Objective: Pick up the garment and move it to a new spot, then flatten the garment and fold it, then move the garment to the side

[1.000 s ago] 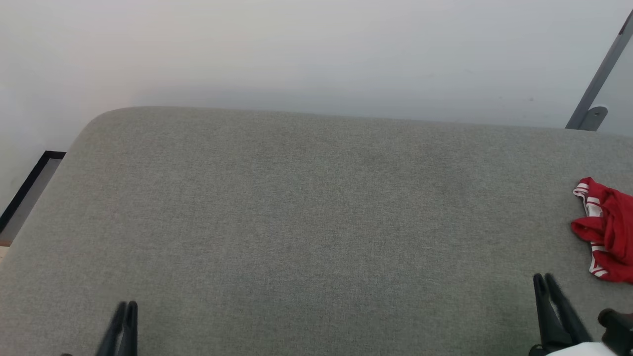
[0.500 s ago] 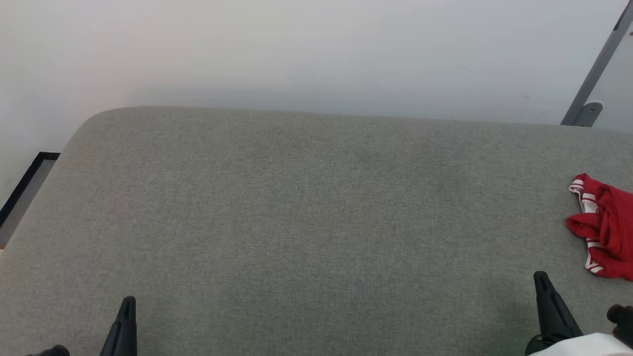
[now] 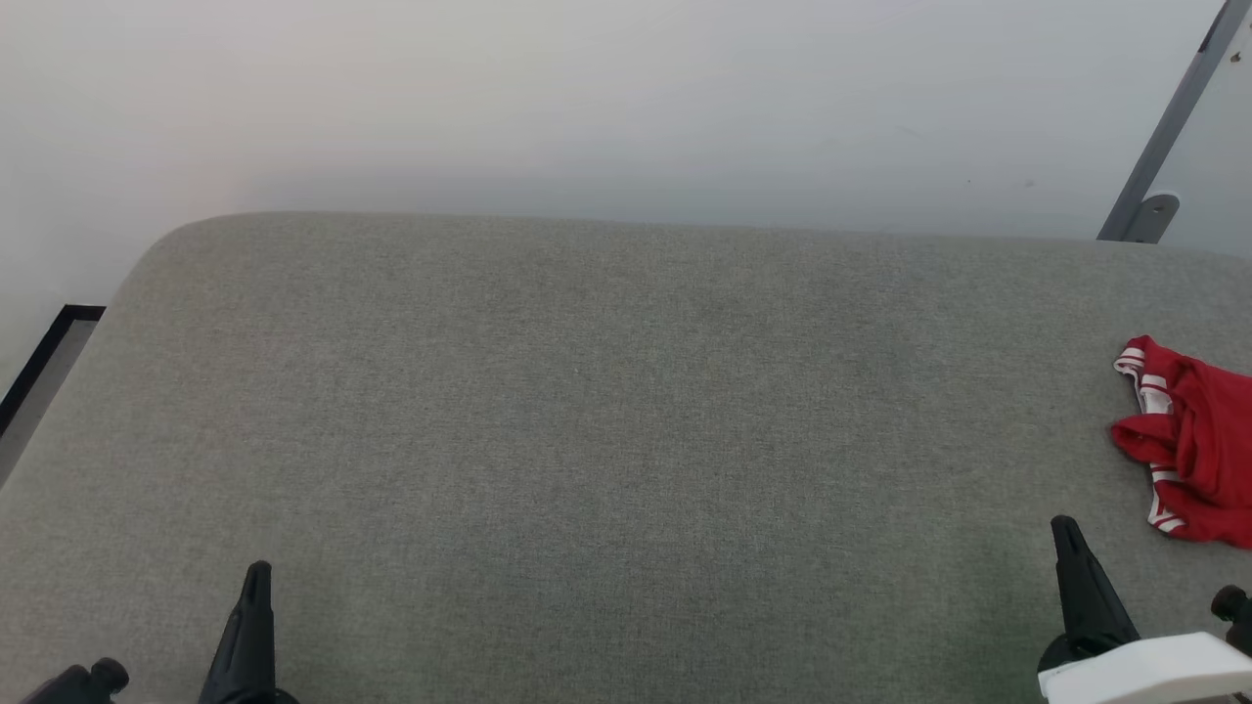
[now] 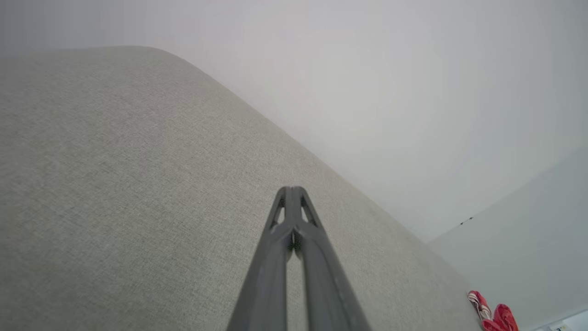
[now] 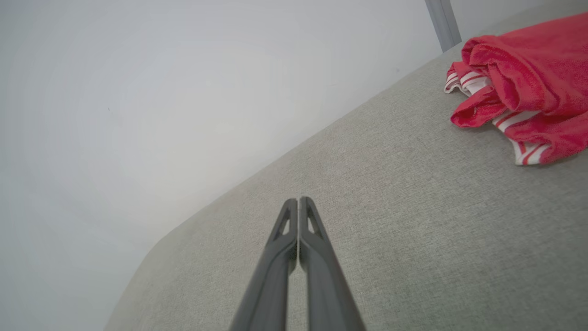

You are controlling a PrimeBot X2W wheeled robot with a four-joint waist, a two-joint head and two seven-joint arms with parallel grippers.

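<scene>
Right gripper (image 3: 1064, 533) pinched closed and empty near the garment (image 3: 1193, 430): soft, light, crumpled cloth that will likely sag, so grab a raised fold by the striped edge.

Head view looks down on the grey cushion (image 3: 587, 440); wrist views skim it low, all sharing the garment (image 3: 1188, 440).

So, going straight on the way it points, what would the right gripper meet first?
Likely the white wall ahead of the right gripper, depth unclear; the crumpled red striped-trim T-shirt lies off that line.
</scene>
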